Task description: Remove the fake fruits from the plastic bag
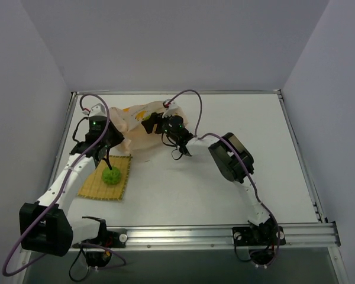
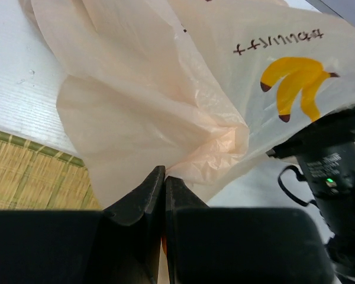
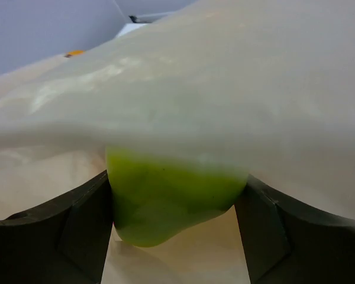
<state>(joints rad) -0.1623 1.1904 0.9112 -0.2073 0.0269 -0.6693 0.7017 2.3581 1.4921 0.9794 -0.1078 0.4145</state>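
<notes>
Plastic bag (image 1: 133, 121), peach-coloured and printed with yellow bananas, lies crumpled in the far-left part of the white worktop (image 1: 225, 183), close to the far rim. Its near edge reaches down to the far edge of the yellow woven mat (image 1: 94, 186).

The left end effector (image 1: 113, 144) sits at the bag's near-left edge. In the left wrist view its fingers (image 2: 148, 195) are pressed together with a fold of the bag's film (image 2: 165, 89) pinched between them, and a corner of the mat (image 2: 23, 171) shows just beside them.

The right end effector (image 1: 151, 126) reaches into the bag from the right. In its own wrist view the end effector (image 3: 176, 195) has both fingers against the sides of a yellow-green pear-like fruit (image 3: 165, 207), so it grips that fruit. A layer of the bag drapes over the fruit's top and more film lies under it, so this fruit is inside the bag.

A small bumpy green fruit (image 1: 112, 175) rests on the mat, outside the bag, near the mat's middle. The mat lies near the worktop's left rim, with the left wall (image 1: 29, 89) close beside it.

To the right of the right arm, bare white surface runs out to the right rim. A strip of bare surface also separates the mat from the metal rail (image 1: 195, 232) along the near edge.
</notes>
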